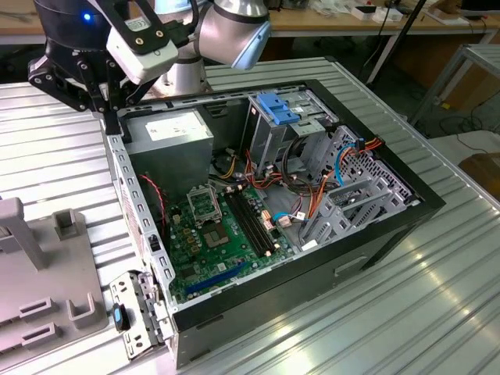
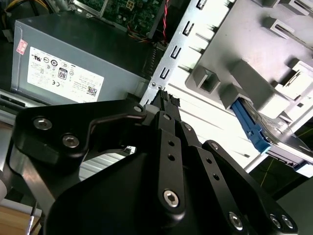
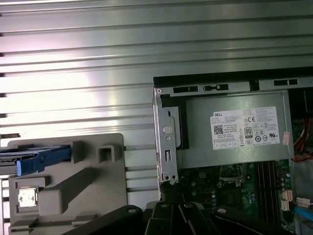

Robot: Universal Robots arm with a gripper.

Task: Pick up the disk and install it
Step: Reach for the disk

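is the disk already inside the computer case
No, in the first wrist view the disk with its blue rail sits in the grey holder, outside the computer case.

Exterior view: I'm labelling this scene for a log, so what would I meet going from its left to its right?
Grey holder tray → power supply → blue bracket → perforated case wall.
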